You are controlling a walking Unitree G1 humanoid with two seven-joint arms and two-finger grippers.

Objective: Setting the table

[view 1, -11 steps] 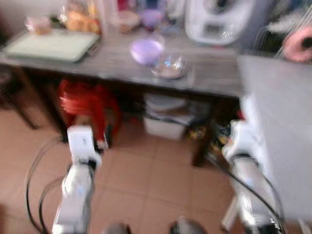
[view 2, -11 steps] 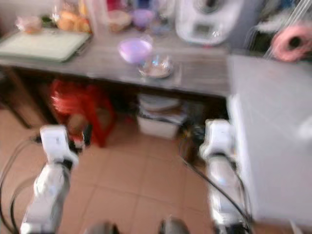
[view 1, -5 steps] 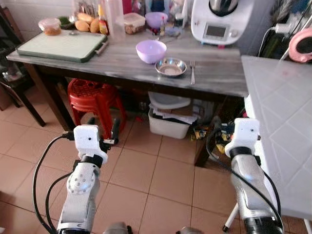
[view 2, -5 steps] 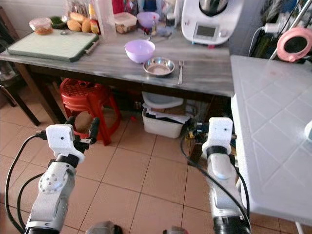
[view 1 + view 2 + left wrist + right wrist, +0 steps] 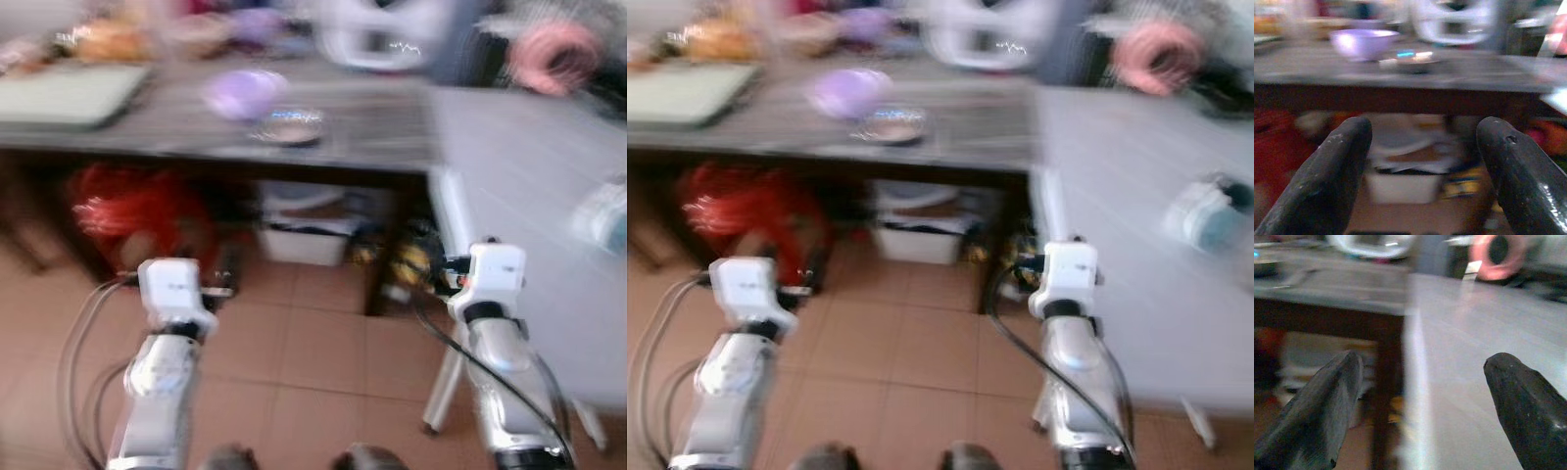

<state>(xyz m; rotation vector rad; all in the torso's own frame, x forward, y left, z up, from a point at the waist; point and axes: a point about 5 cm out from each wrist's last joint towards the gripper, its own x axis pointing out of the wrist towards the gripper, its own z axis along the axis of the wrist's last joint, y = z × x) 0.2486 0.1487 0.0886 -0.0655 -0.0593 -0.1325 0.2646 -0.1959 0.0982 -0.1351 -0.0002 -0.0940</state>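
1. Far left on the dark table [image 5: 392, 127] lies a green board [image 5: 59, 93], with blurred food jars behind it.
2. Under that end of the table sits a red stool [image 5: 127, 211].
3. The left gripper [image 5: 1420, 161] hangs low over the tiled floor [image 5: 313, 352] in front of the stool, its fingers [image 5: 1327, 181] spread wide with nothing between them.
4. On the tabletop, toward the middle, a purple bowl [image 5: 243, 93] stands just beside a steel dish [image 5: 289, 127]; the blur hides whether they touch.
5. Behind them is a white appliance [image 5: 377, 34].
6. Beneath the table there is a white bin [image 5: 304, 240].
7. The right gripper [image 5: 1425, 406] is held low by the corner where the table meets a white counter [image 5: 529, 186], fingers apart and empty.
8. A pink ring-shaped thing [image 5: 558, 54] sits at the far right, past the counter.
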